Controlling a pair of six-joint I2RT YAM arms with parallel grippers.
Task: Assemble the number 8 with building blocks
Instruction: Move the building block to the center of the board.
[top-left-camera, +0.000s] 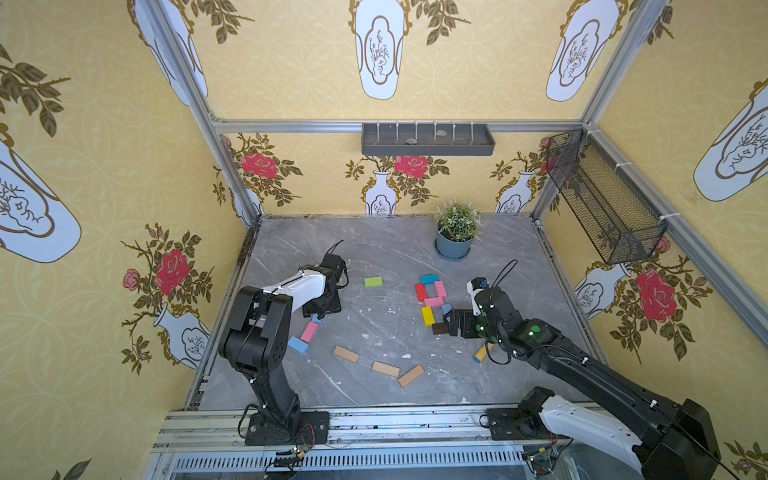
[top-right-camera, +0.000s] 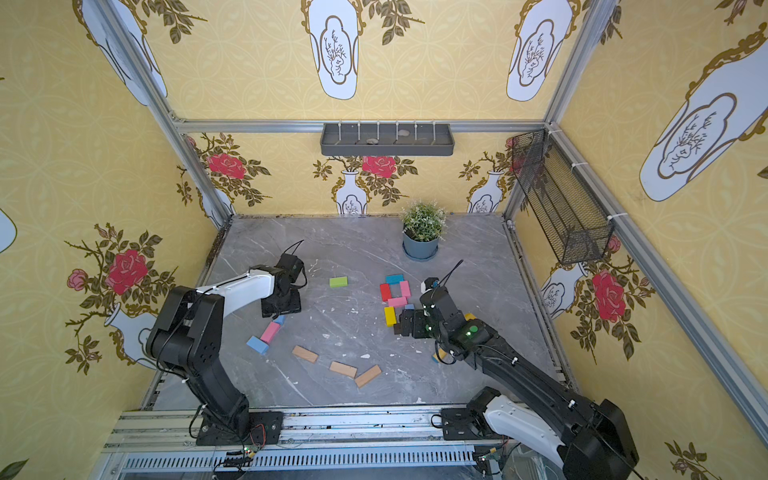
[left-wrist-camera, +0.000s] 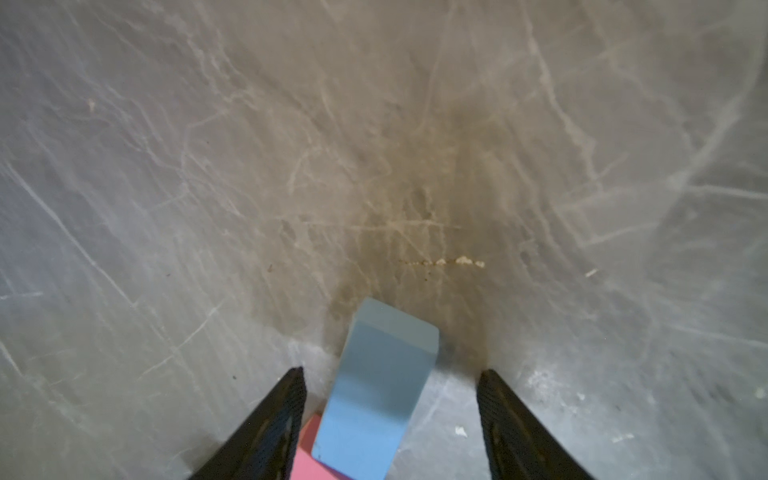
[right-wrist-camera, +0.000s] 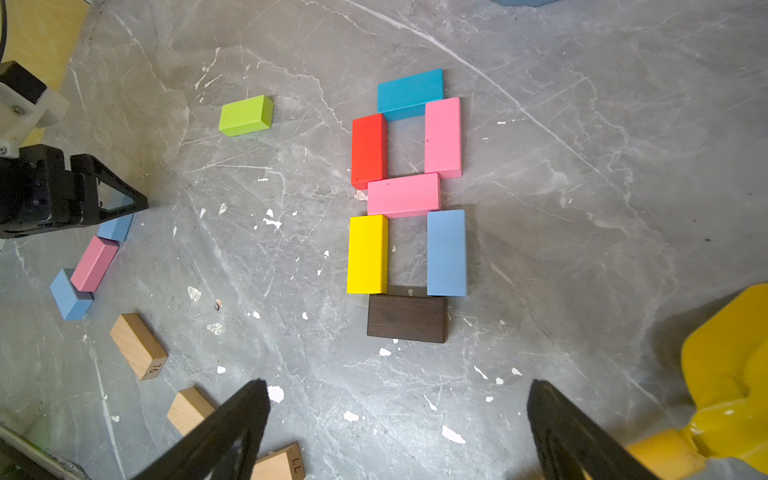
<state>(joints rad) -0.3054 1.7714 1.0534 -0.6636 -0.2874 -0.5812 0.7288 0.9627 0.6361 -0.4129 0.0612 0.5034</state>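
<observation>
Where legible, "76" block (right-wrist-camera: 138, 345), "77" block (right-wrist-camera: 277, 464).

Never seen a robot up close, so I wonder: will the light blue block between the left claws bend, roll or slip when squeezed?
Probably stiff: the light blue block looks like painted wood. Flat faces, so unlikely to roll. It seems to overlap the pink block, so it may rock when the left gripper squeezes.

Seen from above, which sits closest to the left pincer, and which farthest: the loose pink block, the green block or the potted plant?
1. Pink block, just beside the left pincer.
2. Green block, alone mid-table.
3. Potted plant, near the back wall.
</observation>
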